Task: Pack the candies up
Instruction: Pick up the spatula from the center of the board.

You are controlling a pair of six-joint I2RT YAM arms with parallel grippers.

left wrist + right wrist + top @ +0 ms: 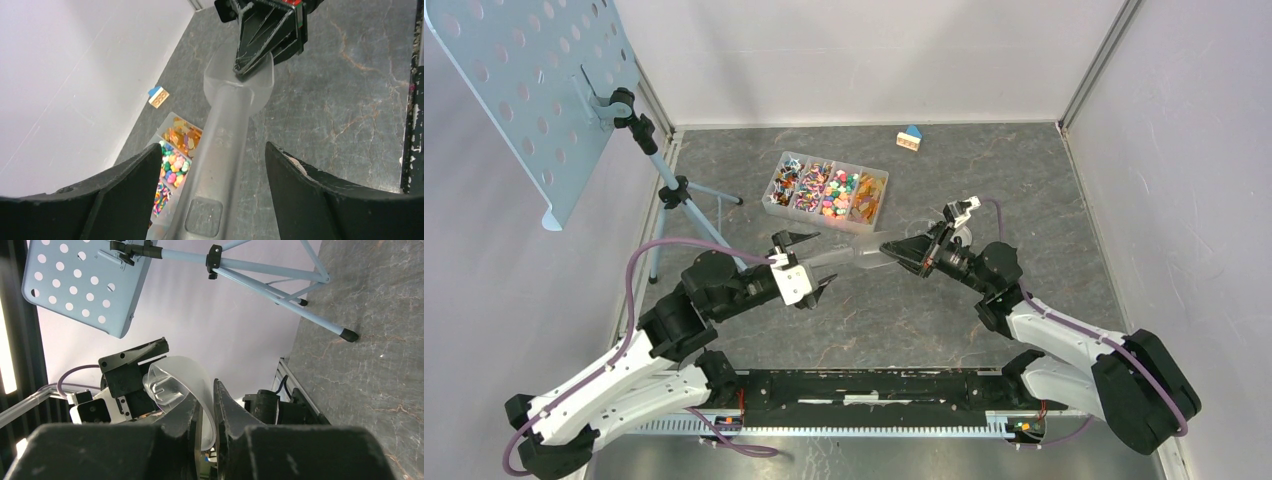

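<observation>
The candies fill a clear box with several compartments at the back middle; they also show in the left wrist view as candies. A translucent plastic scoop hangs in the air between the two arms. My right gripper is shut on the rim of the scoop's bowl. My left gripper stands open around the scoop's handle, with a gap on each side of it. No candy shows in the scoop.
A small blue-roofed toy house sits near the back wall. A pale blue perforated plate on a tripod stands at the left, one leg reaching toward the box. White walls close in the grey table on three sides.
</observation>
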